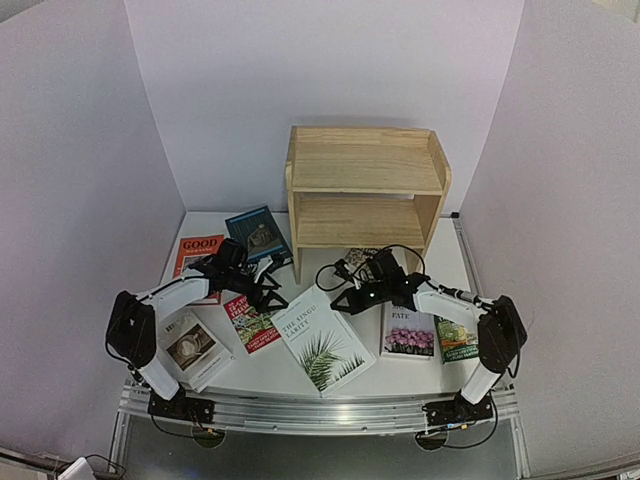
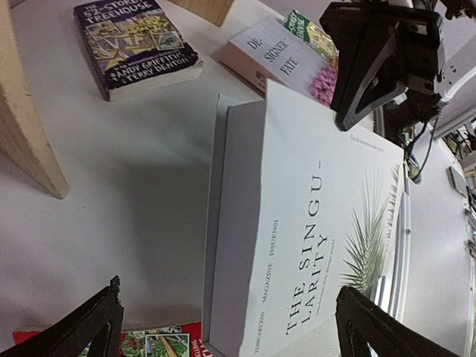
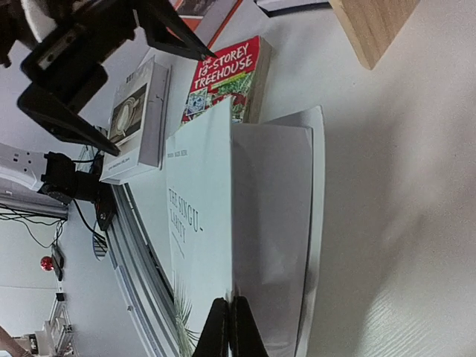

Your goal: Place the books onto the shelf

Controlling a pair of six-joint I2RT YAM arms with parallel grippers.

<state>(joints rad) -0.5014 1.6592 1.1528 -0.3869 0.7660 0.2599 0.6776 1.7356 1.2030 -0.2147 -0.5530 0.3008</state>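
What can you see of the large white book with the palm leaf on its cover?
The white book is a thick paperback titled THE SINGULARITY, with a green palm leaf on its cover. It lies at an angle on the table between the arms. Its front cover is closed, its edge pinched by the shut right gripper.

Eight books (image 1: 322, 345) on the surface (image 1: 270, 378): three white, one orange (image 1: 193, 250), one teal (image 1: 258, 232), one red (image 1: 250, 322), one green (image 1: 455, 340), one dark patterned (image 2: 137, 44). One shelf (image 1: 365, 170), two tiers. Two arms (image 1: 170, 295).
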